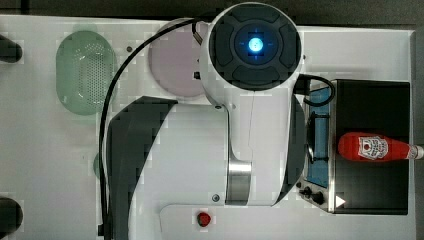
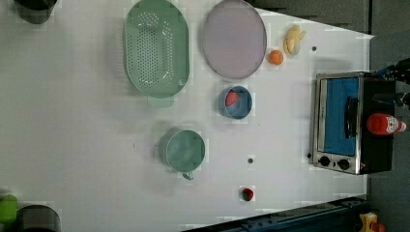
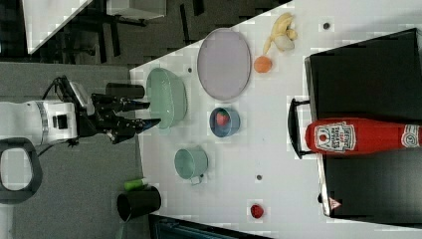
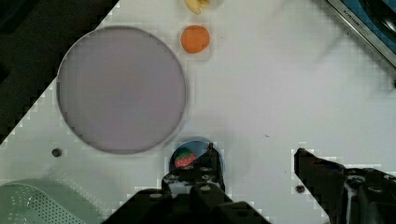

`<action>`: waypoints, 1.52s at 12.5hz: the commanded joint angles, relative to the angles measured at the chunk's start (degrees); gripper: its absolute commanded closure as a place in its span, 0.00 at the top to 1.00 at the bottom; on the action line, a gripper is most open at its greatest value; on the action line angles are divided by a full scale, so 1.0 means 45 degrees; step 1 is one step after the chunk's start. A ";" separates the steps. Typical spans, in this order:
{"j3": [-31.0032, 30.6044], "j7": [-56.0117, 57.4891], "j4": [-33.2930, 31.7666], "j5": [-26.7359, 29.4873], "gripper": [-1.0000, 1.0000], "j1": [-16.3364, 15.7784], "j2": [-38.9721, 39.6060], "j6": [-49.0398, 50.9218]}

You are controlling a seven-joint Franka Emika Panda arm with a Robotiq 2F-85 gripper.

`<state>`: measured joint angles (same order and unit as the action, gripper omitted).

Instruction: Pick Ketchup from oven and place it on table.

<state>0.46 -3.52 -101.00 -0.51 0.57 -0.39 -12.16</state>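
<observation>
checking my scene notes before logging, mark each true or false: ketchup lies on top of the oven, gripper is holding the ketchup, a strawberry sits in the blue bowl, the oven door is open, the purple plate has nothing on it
1. The ketchup lies on its side on top of the oven. True.
2. The gripper is holding the ketchup. False: it is open, holds nothing and is far from the bottle.
3. A strawberry sits in the blue bowl. True.
4. The oven door is open. False: the glass door is shut.
5. The purple plate has nothing on it. True.
</observation>
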 commanded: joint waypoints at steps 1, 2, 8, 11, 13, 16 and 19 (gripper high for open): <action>-0.0111 0.0639 -0.3951 0.0231 0.79 0.0375 -0.6287 0.2688; -0.0045 0.0639 -0.3958 0.0231 0.92 0.0378 -0.6273 0.2687; 0.1616 0.0641 -0.3979 0.0217 1.00 0.0747 -0.5188 0.2265; 0.2828 0.0736 -0.3974 0.0095 1.00 0.0943 -0.4510 0.0551; 0.3843 0.0768 -0.3976 -0.0463 1.00 0.1032 -0.3737 -0.1036; 0.5029 0.0768 -0.3947 -0.0538 1.00 0.1082 -0.2507 -0.2814; 0.5873 0.0769 -0.3946 -0.0541 1.00 0.1129 -0.1341 -0.4426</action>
<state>28.79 -1.39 -118.40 -2.38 5.35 -8.97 -32.31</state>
